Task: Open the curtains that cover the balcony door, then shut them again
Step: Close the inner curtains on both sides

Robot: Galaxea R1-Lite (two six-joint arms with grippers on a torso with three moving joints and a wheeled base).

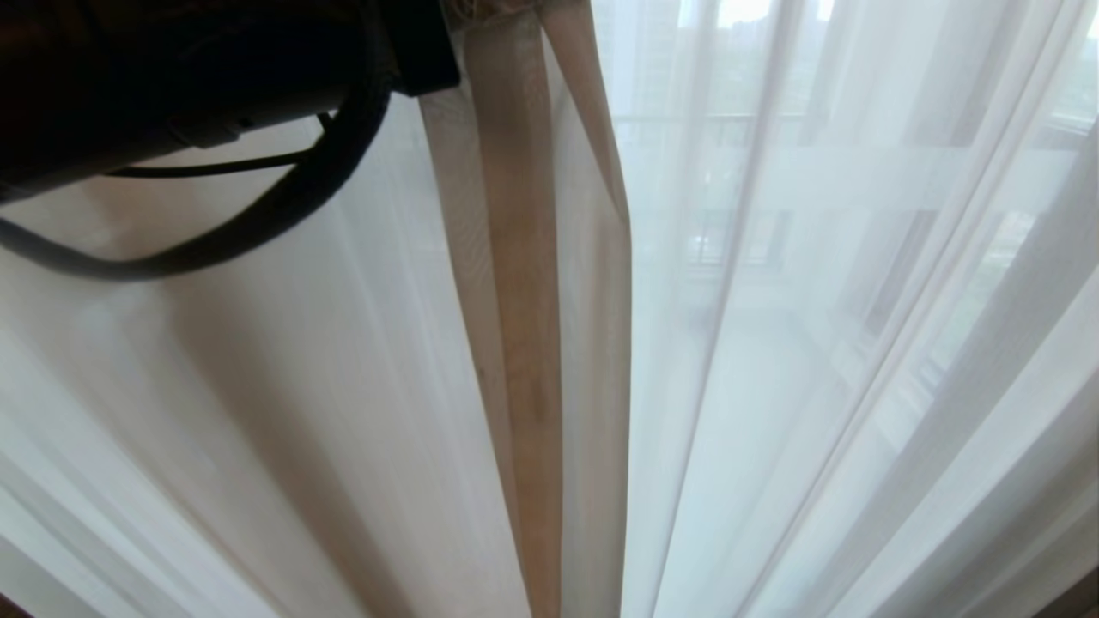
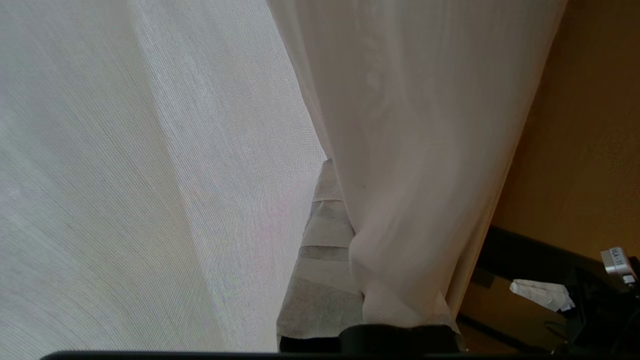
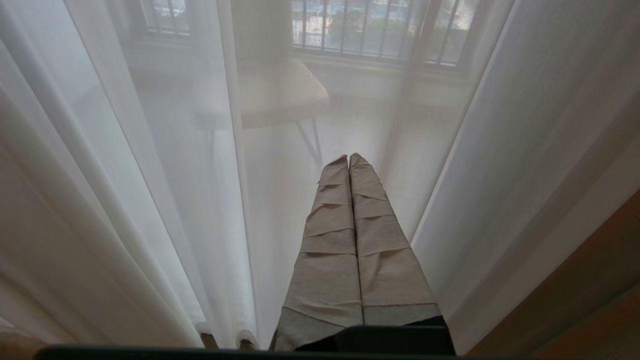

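The curtains fill every view: white sheer (image 1: 816,343) and a cream-beige opaque fold (image 1: 524,257) hanging down the middle. My left gripper (image 1: 425,51), up at the top left of the head view, is shut on the top of that beige fold. In the left wrist view one taped finger (image 2: 320,240) shows. The other finger is hidden under the pale cloth (image 2: 410,175) draped over it. My right gripper (image 3: 348,157) is shut with nothing in it and points at the sheer (image 3: 150,175). The balcony shows behind the sheer, with barred windows.
A black cable (image 1: 283,197) loops under my left arm. Wooden floor (image 2: 585,125), my black base (image 2: 540,255) and the taped fingers of my right gripper lie beside the curtain. A small table (image 3: 280,90) and railing bars (image 3: 370,30) show through the sheer.
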